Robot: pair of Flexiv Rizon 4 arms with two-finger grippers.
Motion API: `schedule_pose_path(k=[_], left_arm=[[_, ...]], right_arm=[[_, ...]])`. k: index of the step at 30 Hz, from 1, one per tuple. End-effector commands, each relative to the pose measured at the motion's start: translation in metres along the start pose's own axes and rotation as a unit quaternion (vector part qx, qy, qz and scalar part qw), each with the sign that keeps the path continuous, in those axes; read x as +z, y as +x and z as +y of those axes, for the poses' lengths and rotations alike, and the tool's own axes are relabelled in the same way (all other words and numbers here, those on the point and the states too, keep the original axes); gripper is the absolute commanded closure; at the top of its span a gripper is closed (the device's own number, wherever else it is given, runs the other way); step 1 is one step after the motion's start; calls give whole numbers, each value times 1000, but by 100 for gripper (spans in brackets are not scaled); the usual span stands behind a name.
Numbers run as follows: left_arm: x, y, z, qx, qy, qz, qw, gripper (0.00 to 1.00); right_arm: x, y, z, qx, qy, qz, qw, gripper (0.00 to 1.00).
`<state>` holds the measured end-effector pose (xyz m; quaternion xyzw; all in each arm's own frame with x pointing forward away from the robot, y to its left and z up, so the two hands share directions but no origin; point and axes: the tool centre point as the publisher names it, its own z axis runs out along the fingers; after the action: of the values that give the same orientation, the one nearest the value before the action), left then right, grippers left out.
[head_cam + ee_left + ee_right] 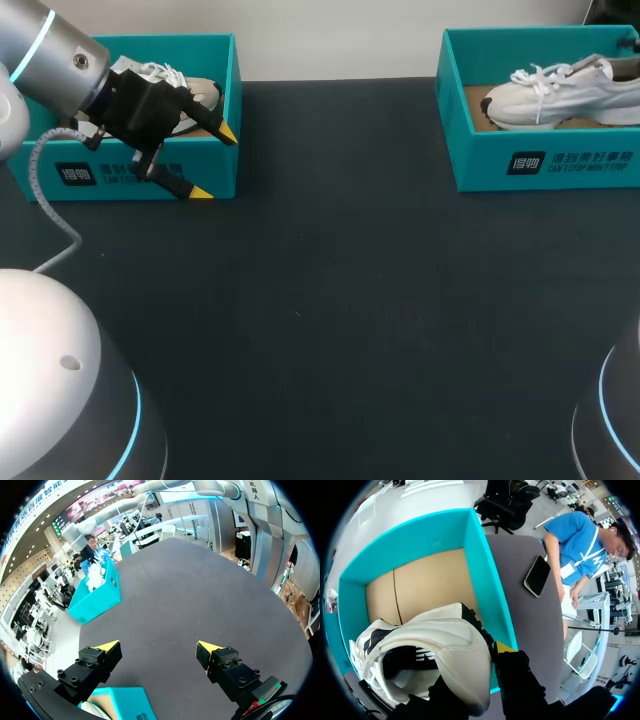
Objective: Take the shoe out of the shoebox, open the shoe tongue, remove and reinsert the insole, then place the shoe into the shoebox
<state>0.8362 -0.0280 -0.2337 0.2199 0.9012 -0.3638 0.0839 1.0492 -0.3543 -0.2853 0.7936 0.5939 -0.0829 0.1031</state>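
Observation:
Two teal shoeboxes stand at the table's back. The left shoebox (215, 110) holds a white shoe (165, 75). My left gripper (214, 162) hangs open over that box's front right corner, with nothing between its yellow tips. In the left wrist view the left gripper (157, 647) has that box's corner (120, 700) under it. The right shoebox (545, 165) holds another white shoe (560, 95). In the right wrist view my right gripper (490, 667) is shut on this shoe's heel (445, 645) above the box's cardboard floor (425, 585). One yellow tip shows beside the box wall (482, 575); the other is hidden.
A dark phone (537, 575) lies on the table just outside the right shoebox's wall. The dark tabletop (340, 300) stretches wide between and in front of the two boxes. My right arm (75, 532) reaches down into the far box (97, 597).

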Motion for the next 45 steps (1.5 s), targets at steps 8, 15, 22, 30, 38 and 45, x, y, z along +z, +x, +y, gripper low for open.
schedule_pose_path(k=[8,15,22,30,38,45], left_arm=[[0,1,0,0,-1,0,1000,0],[0,1,0,0,-1,0,1000,0],[0,1,0,0,-1,0,1000,0],[0,1,0,0,-1,0,1000,0],[0,1,0,0,-1,0,1000,0],[0,1,0,0,-1,0,1000,0]], right_arm=[[18,-1,0,11,0,-8,1000,100],[27,3,-11,15,9,-5,1000,100],[38,5,-20,24,19,-4,1000,100],[49,10,-25,18,27,-4,999,100],[66,14,-32,16,41,-2,999,100],[79,19,-34,21,44,1,999,100]])
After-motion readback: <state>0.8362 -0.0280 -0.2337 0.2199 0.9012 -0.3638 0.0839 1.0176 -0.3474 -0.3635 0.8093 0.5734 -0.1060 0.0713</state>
